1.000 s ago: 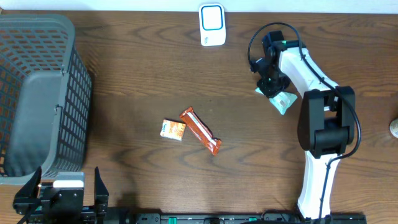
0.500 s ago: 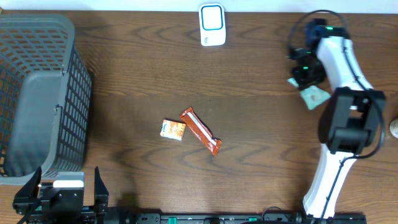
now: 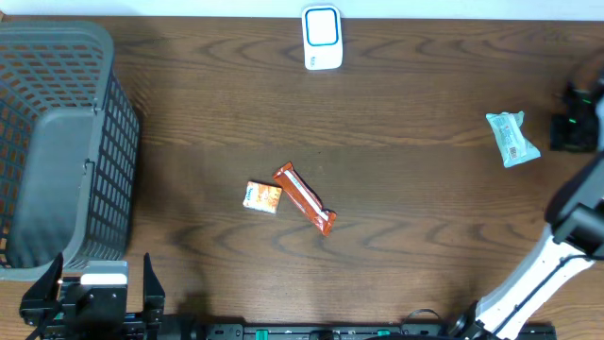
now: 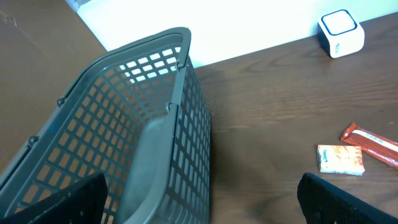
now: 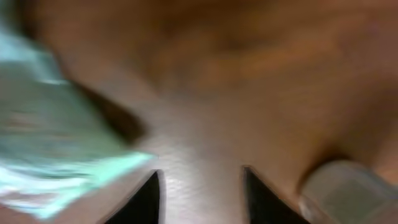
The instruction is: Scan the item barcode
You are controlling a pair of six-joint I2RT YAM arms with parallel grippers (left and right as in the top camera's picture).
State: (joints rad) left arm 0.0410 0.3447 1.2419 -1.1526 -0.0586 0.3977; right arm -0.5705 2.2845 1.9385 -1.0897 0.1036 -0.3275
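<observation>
Pale teal packet (image 3: 512, 139) lies loose on the table, well right of the white scanner (image 3: 322, 38)

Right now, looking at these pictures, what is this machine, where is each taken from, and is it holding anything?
It is a robot with two arms at a wooden table, each ending in a two-finger pincer. One picture looks down from above; the other two come from cameras on the wrists. On the table are a grey basket, a white scanner, a small orange packet, an orange bar and a teal packet. The left pincer is open near the basket; the right pincer is open too, with the teal packet lying free beside it. Nothing is held.
</observation>
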